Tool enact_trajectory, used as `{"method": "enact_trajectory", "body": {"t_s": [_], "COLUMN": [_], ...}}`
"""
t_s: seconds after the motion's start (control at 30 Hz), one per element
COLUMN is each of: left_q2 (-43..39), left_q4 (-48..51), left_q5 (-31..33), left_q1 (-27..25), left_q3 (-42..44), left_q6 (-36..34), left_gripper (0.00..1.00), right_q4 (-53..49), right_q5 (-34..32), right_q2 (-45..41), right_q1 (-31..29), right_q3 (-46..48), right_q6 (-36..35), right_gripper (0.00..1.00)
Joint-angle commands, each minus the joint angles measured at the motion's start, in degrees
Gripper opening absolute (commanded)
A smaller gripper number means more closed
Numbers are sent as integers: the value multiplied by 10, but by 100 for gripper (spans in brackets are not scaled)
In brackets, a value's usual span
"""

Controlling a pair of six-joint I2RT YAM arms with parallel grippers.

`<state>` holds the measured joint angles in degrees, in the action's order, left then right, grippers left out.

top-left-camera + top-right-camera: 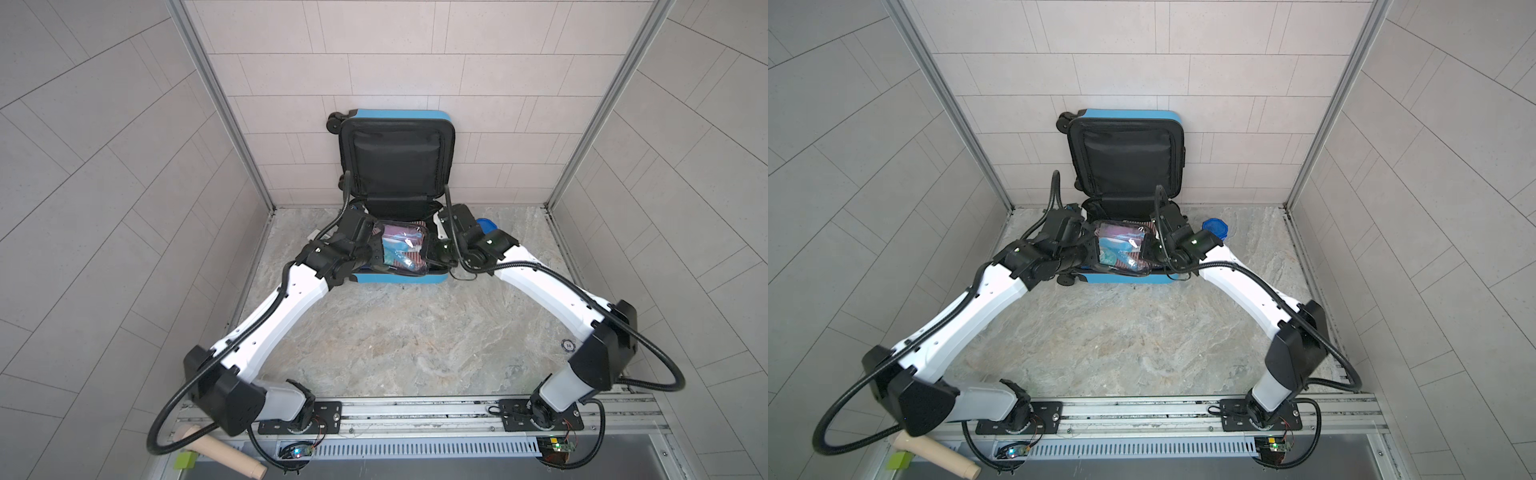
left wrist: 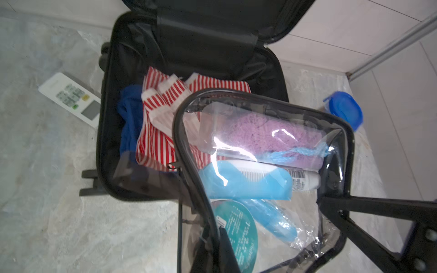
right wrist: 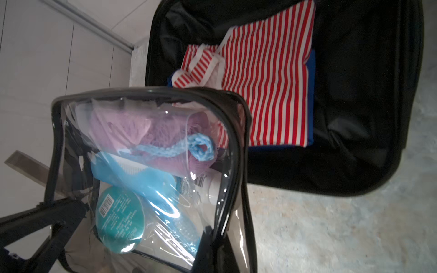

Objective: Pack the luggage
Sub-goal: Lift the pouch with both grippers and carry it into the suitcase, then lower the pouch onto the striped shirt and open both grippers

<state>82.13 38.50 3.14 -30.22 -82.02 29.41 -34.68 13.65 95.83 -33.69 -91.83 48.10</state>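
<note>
Nearly packed: pouch held over the open case, lid not yet shut

Closest to me, both arms meet over the near half of the luggage (image 1: pixel 403 279), which lies open at the far middle of the table (image 1: pixel 395 332). My left gripper (image 1: pixel 376 254) is clamped on one black-trimmed edge of the clear toiletry pouch (image 2: pixel 260 151). My right gripper (image 1: pixel 431 249) is clamped on the opposite edge, so the pouch hangs tilted between them above the base half. I cannot tell whether it touches anything below.

Behind it, already inside, a red-and-white striped cloth (image 3: pixel 267 82) lies on a blue cloth (image 2: pixel 128 123). I judge the packing well along: the pouch has to go down and be let go, then the lid closed and zipped. A white remote (image 2: pixel 71 97) lies on the table just beside the case on the left. A blue-lidded container (image 1: pixel 486 224) sits just beside it on the right. Whether either belongs inside, I cannot say.

The case itself is a bright-blue hard shell with black fabric lining. Its base lies flat, with black wheels on the left side. Further back the lid (image 1: pixel 397 166) stands up, leaning at the tiled back wall.
</note>
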Motion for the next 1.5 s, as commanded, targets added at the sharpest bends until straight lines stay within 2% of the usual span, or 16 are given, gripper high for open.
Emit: {"method": "enact_trajectory", "body": {"t_s": [0.0,0.3,0.43,0.67,0.83,1.13,1.3,1.47], "left_q2": [62,183,222,288,341,362,351,356], "left_q4": [-35,-65,-71,-85,-44,-55,-46,-31], "left_q5": [-18,-33,-37,-43,-46,-52,-50,-53], "left_q1": [25,97,116,138,153,162,164,168], "left_q3": [-36,-80,-82,-92,-122,-96,-101,-115], "left_q6": [-31,-51,-56,-62,-64,-60,-67,-74], "left_gripper": [0,0,0,0,0,0,0,0], "right_q4": [13,-15,-20,-5,-5,-6,-14,-20], "right_q5": [36,81,83,75,70,61,56,46], "right_q2": [61,242,294,349,380,386,357,316], "right_q1": [2,39,40,42,43,48,49,56], "right_q3": [-81,-258,-302,-317,-315,-295,-292,-284], "right_q6": [-35,-53,-55,-52,-50,-59,-80,-98], "right_gripper": [0,0,0,0,0,0,28,49]}}
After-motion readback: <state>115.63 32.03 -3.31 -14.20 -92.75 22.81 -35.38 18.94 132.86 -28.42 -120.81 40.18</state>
